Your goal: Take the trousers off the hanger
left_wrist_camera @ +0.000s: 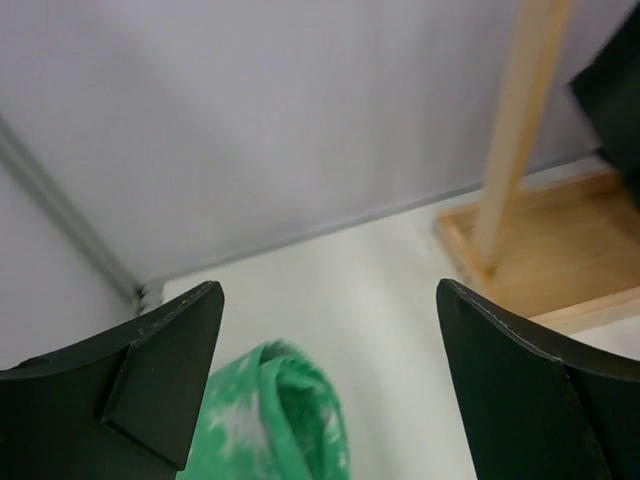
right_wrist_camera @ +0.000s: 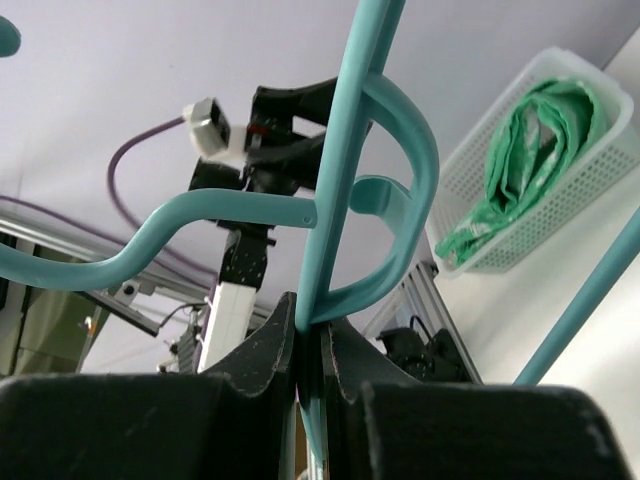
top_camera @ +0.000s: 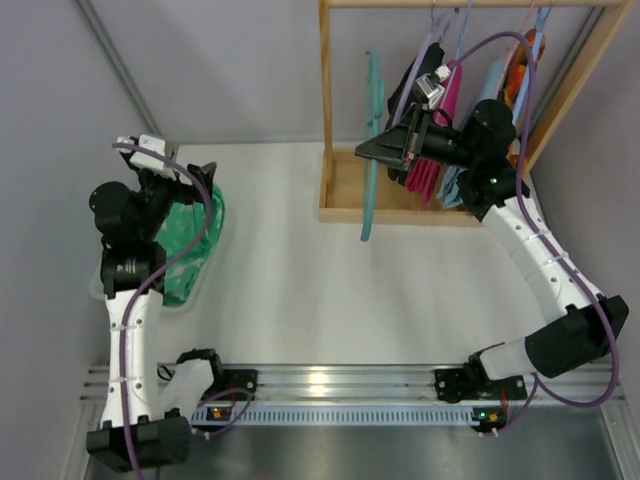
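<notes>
From above, the left end effector [top_camera: 178,180] hangs over a white basket [top_camera: 193,298] at the left edge of the tabletop [top_camera: 320,270], close to the side wall. The mint-green trousers [top_camera: 195,235] lie bunched in the basket. A broad stretch of white tabletop separates the basket from the wooden rack [top_camera: 327,100] at the back right. The right end effector [top_camera: 365,150] reaches into the rack's frame and is clamped on a teal hanger [top_camera: 373,100], just right of the rack's left post and left of the hung clothes. Behind the right wrist, crowded together, hang the black trousers [top_camera: 418,72], the magenta trousers [top_camera: 452,95], the light blue trousers [top_camera: 490,80] and the orange trousers [top_camera: 525,60]. The right arm's cable loops across them.

From the left wrist, the two fingers [left_wrist_camera: 160,370] stand wide apart with nothing between them. The green cloth sits just below them. Ahead lie bare tabletop, the wall's foot and the rack's post and base board. A dark shape at the upper right edge is too cropped to identify.

From the right wrist, the fingers [right_wrist_camera: 260,350] are pressed together on the hanger's thin bar where its curved arms meet. Beyond are the left arm [right_wrist_camera: 270,130], the aluminium rail at the near edge, and the basket holding the green trousers against the wall.
</notes>
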### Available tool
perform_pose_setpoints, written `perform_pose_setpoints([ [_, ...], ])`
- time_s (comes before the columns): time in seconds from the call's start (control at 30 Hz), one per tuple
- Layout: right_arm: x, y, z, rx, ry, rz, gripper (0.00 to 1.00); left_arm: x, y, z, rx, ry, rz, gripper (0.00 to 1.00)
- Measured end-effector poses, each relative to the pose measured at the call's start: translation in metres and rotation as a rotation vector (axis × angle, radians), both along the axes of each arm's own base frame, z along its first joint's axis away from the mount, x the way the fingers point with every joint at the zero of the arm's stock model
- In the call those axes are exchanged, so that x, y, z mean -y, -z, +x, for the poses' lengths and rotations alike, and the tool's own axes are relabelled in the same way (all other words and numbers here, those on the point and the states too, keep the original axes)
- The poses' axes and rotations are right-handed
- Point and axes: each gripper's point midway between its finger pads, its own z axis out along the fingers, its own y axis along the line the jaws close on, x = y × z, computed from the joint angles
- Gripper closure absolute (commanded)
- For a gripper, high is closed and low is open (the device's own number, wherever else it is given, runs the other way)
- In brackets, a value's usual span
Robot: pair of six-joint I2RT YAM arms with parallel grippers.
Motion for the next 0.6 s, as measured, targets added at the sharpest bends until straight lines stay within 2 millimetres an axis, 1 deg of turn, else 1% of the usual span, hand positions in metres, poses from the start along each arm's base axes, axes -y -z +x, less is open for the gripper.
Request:
perform_pose_setpoints([
  [0.07, 0.001, -0.011, 0.002, 0.015, 0.019, 0.013, 1.00, 0.035, -0.027, -0.009, 0.051, 0.130, -0.001, 0.08],
  [0.13, 0.001, -0.023, 0.007, 0.019, 0.039, 0.022, 1.00, 0.070, -0.042, -0.017, 0.072, 0.259, -0.011, 0.09],
  [0.17, 0.001, -0.028, 0.011, 0.022, 0.050, 0.025, 1.00, 0.088, -0.046, -0.020, 0.067, 0.325, -0.027, 0.10],
  [0.2, 0.001, -0.032, 0.018, 0.022, 0.064, 0.029, 1.00, 0.101, -0.048, -0.022, 0.058, 0.375, -0.047, 0.12],
  [0.23, 0.000, -0.034, 0.023, 0.018, 0.076, 0.029, 1.00, 0.117, -0.051, -0.026, 0.039, 0.433, -0.076, 0.12],
  [0.27, -0.001, -0.034, 0.029, 0.007, 0.087, 0.028, 1.00, 0.128, -0.053, -0.025, 0.020, 0.474, -0.103, 0.13],
  [0.33, -0.003, -0.030, 0.041, -0.021, 0.107, 0.020, 1.00, 0.151, -0.057, -0.023, -0.031, 0.553, -0.168, 0.13],
  [0.43, -0.005, -0.015, 0.057, -0.074, 0.132, 0.000, 1.00, 0.187, -0.060, -0.020, -0.118, 0.658, -0.253, 0.14],
  [0.5, -0.007, -0.004, 0.065, -0.107, 0.145, -0.017, 1.00, 0.215, -0.061, -0.024, -0.167, 0.729, -0.290, 0.15],
  [0.6, -0.007, -0.001, 0.070, -0.118, 0.161, -0.022, 1.00, 0.254, -0.062, -0.035, -0.213, 0.821, -0.311, 0.15],
])
